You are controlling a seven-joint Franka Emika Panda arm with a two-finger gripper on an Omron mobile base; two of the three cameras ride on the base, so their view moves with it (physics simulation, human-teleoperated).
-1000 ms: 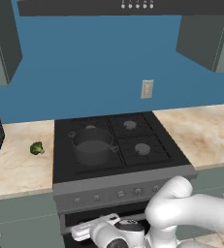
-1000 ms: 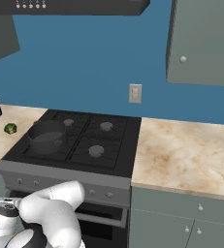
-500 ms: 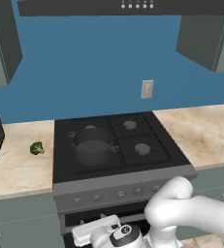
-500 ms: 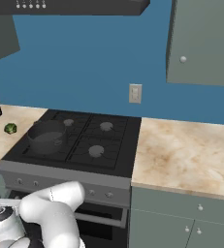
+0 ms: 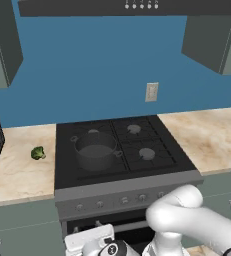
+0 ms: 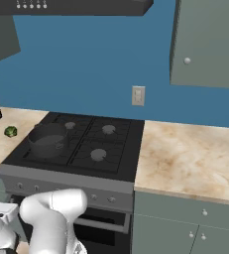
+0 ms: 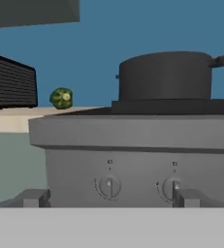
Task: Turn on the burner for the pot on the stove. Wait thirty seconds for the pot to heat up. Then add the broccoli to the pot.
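Facing the stove [image 7: 133,131] from low down, the pincer [image 7: 108,197] looks straight at two small knobs on the grey front panel, the nearer knob [image 7: 108,186] ahead of the middle of the gap between its fingertips, a second knob [image 7: 171,186] by the right one. The fingertips stand wide apart with nothing between them, so the pincer is released. The pot [image 7: 167,80] sits above and beyond it on the front left burner; the broccoli [image 7: 61,98] lies up and to the left on the counter [image 5: 17,172], beside a dark slatted box [image 7: 14,82]. The knob looks stiff and smooth, probably best pinched across its rim and twisted. The broccoli is likely light and bumpy, easily crushed; a gentle squeeze across its crown should do.
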